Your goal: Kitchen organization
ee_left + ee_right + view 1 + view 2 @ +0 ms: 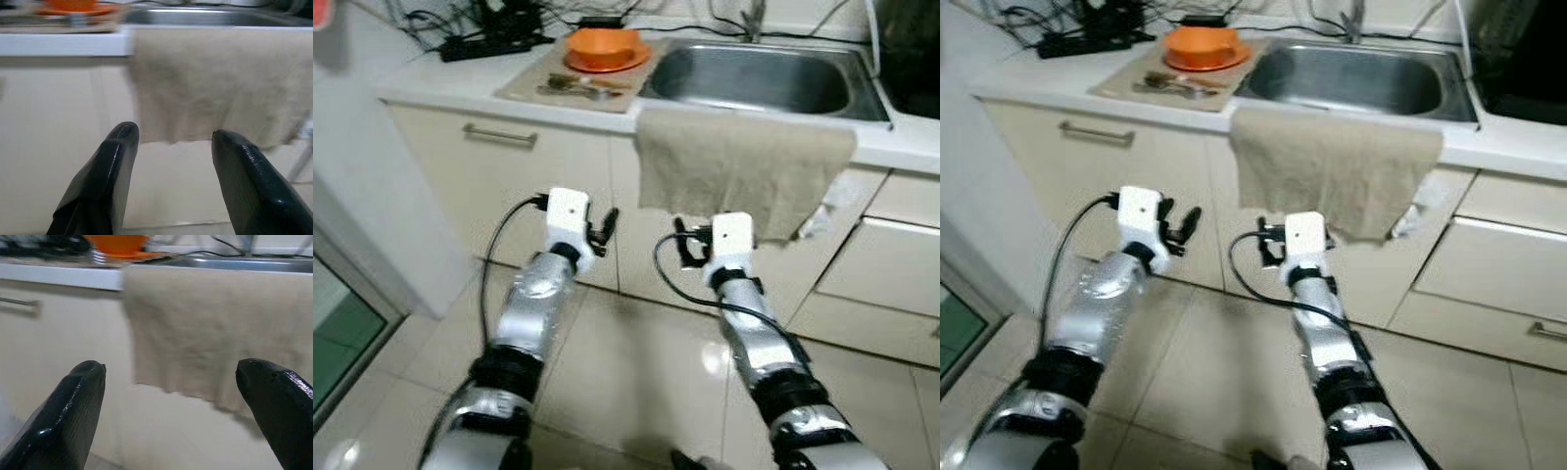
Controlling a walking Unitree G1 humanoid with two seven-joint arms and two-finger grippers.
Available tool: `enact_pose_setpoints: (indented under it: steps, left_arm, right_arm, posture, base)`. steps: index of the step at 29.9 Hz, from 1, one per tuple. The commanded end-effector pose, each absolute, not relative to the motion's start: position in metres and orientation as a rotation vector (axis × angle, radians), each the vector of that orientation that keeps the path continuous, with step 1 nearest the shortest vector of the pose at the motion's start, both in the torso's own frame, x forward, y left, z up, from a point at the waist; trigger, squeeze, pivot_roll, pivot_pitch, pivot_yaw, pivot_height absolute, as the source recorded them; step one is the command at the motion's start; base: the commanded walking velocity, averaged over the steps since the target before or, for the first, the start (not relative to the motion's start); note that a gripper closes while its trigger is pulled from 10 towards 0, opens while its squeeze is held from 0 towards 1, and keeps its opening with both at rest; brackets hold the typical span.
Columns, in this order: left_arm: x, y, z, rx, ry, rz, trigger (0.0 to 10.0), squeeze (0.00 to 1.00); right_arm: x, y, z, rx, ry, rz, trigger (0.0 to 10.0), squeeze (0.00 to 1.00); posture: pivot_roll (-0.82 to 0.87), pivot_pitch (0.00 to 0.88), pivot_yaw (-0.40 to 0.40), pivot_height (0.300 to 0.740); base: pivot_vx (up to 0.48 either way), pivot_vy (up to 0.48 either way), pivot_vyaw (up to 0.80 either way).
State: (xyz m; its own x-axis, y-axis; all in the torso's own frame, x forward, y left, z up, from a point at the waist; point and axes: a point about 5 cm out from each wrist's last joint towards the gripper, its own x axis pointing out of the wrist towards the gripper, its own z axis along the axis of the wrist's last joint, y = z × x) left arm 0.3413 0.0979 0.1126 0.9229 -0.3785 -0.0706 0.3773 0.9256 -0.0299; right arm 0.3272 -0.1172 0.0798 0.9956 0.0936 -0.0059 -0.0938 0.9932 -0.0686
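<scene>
Approach toward beige towel (744, 171), draped over surface edge below sink (759, 78). Left gripper (171, 161) and right gripper (171, 406) level before it, fingers wide apart, empty (orange bowl (602, 44) well aside). Best closing in squarely, pinching one hanging corner each.

- The tap is cut at the top; only its base is visible.
- The beige towel (744, 171) covers the near rim of the sink and part of the cabinet front under it.
- On the mat (573, 83), left of the sink, lie small items (578, 88), too small to tell what they are.
- A dark object (911, 54) at the far right is cut by the edge.
- Both wrist views are blurred; the orange bowl (117, 242) is cut at the top.
</scene>
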Motion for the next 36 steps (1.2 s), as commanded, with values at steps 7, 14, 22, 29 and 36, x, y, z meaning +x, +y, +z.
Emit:
enact_pose_setpoints:
  steps: [7, 14, 22, 29, 36]
  left_arm:
    - [0.348, 0.107, 0.120, -0.007, 0.049, -0.354, 10.0, 0.00]
    - [0.356, 0.108, 0.154, -0.029, -0.120, -0.333, 10.0, 0.00]
    - [0.361, 0.101, 0.161, -0.014, -0.121, -0.360, 10.0, 0.00]
    - [0.368, 0.110, 0.171, -0.001, -0.140, -0.327, 10.0, 0.00]
    - [0.372, 0.114, 0.175, 0.009, -0.136, -0.329, 10.0, 0.00]
  right_arm:
    - [0.328, -0.114, 0.085, -0.081, -0.019, 0.094, 10.0, 0.00]
    - [0.332, -0.134, 0.136, -0.209, -0.324, -0.054, 10.0, 0.00]
    - [0.344, -0.144, 0.151, -0.150, -0.316, -0.094, 10.0, 0.00]
    - [0.342, -0.150, 0.160, -0.158, -0.348, -0.125, 10.0, 0.00]
    - [0.336, -0.141, 0.142, -0.123, -0.277, -0.103, 10.0, 0.00]
  posture:
    - [0.03, 0.000, 0.056, 0.740]
    - [0.01, 0.000, 0.062, 0.740]
    - [0.00, 0.000, 0.074, 0.740]
    - [0.00, 0.000, 0.075, 0.740]
    - [0.00, 0.000, 0.074, 0.740]
  base:
    - [0.461, 0.000, 0.00]
    - [0.456, 0.000, 0.00]
    - [0.455, 0.000, 0.00]
    - [0.454, 0.000, 0.00]
    - [0.450, 0.000, 0.00]
